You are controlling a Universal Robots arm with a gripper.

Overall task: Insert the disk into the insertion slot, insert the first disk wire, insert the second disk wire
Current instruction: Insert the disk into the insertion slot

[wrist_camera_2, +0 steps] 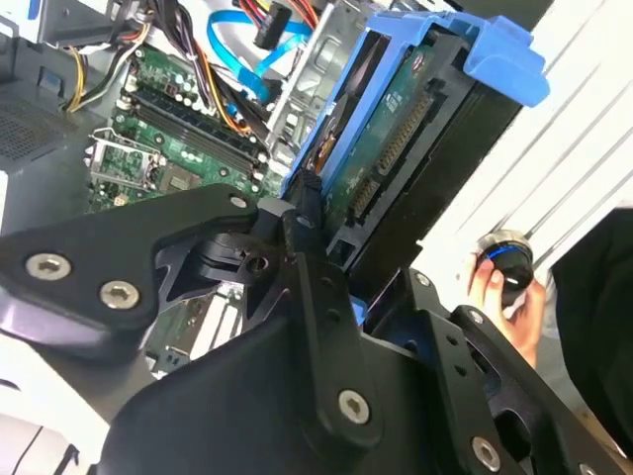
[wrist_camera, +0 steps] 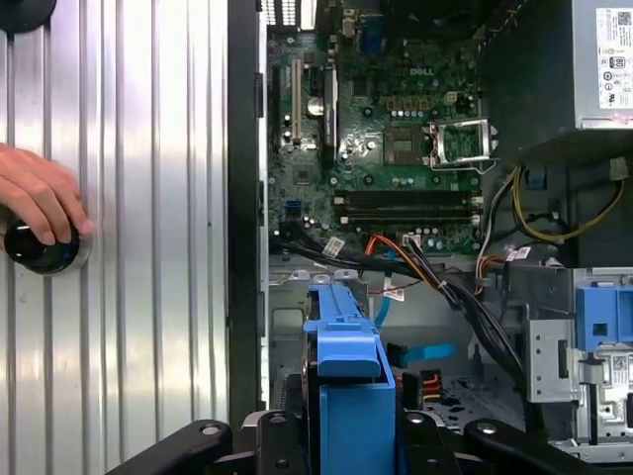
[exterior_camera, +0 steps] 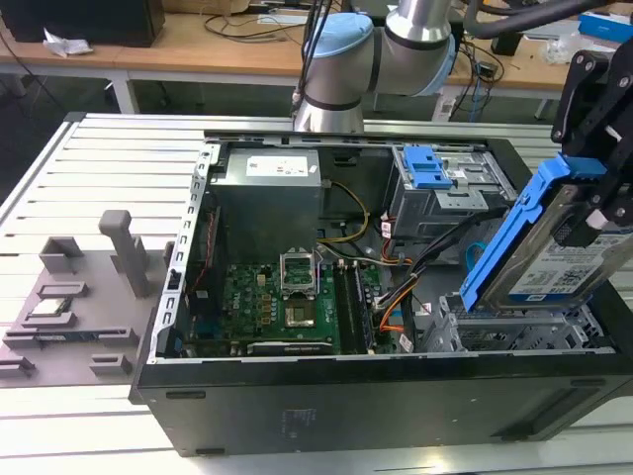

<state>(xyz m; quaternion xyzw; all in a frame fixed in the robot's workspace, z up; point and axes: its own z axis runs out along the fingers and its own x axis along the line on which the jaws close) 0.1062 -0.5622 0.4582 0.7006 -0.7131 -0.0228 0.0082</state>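
My claw (exterior_camera: 590, 220) was clenched on the silver-grey hard drive in its blue plastic caddy (exterior_camera: 566, 262), tilted just above the perforated silver metal drive cage (exterior_camera: 514, 334), not yet seated, with the orange-and-black wire bundle (wrist_camera: 401, 249) and flat light-blue cable (wrist_camera: 427, 351) unplugged.
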